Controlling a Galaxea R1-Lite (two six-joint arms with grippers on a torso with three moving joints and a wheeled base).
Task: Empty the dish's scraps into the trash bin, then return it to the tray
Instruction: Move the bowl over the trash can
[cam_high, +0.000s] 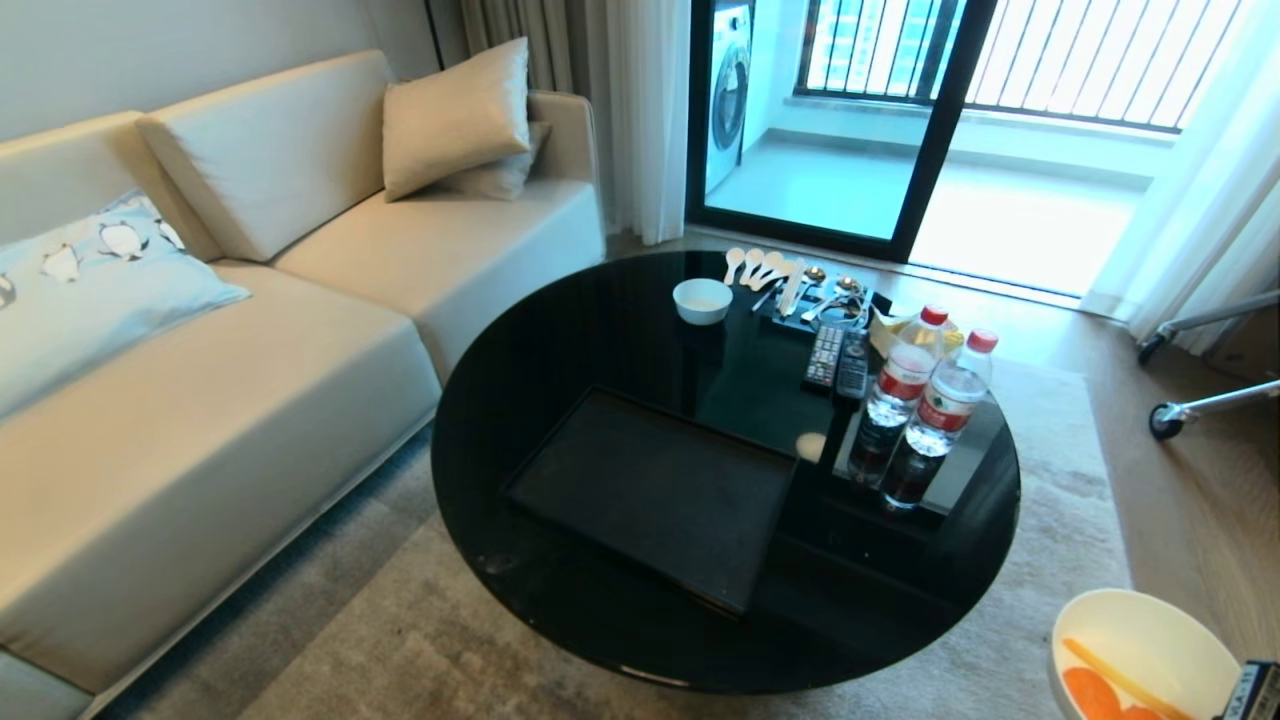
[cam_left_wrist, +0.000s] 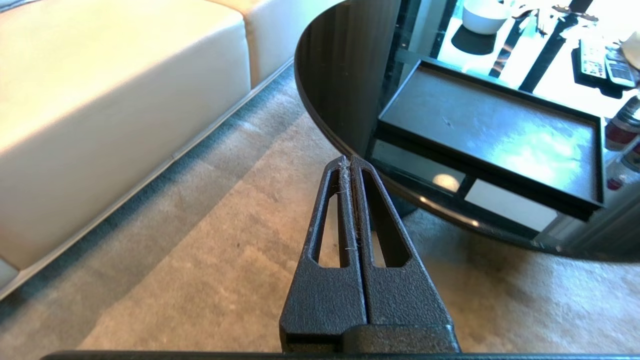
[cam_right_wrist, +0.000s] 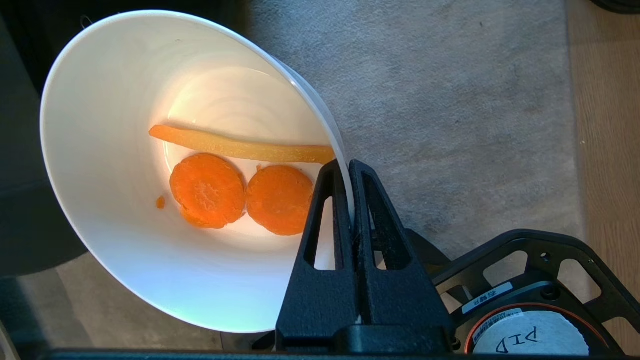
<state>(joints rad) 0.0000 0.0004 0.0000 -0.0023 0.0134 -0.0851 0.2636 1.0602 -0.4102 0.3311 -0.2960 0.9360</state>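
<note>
The dish (cam_right_wrist: 115, 150), a glossy white bowl, hangs tilted over the beige carpet off the table's near right side, also low at the right in the head view (cam_high: 1140, 630). My right gripper (cam_right_wrist: 348, 167) is shut on its rim, one finger inside and one outside. The scraps lie in it: two orange slices (cam_right_wrist: 207, 190) (cam_right_wrist: 279, 199) and a yellow-orange strip (cam_right_wrist: 240, 146). The black tray (cam_high: 650, 490) sits bare on the table's near side. My left gripper (cam_left_wrist: 349, 162) is shut with nothing in it, parked above the carpet by the table edge. The trash bin is out of view.
The round black glass table (cam_high: 600, 330) carries a small white bowl (cam_high: 702, 300), spoons and cutlery (cam_high: 790, 285), two remotes (cam_high: 838, 362) and two water bottles (cam_high: 925, 410). A cream sofa (cam_high: 200, 400) runs along the left. Part of my base (cam_right_wrist: 530, 300) shows under the right gripper.
</note>
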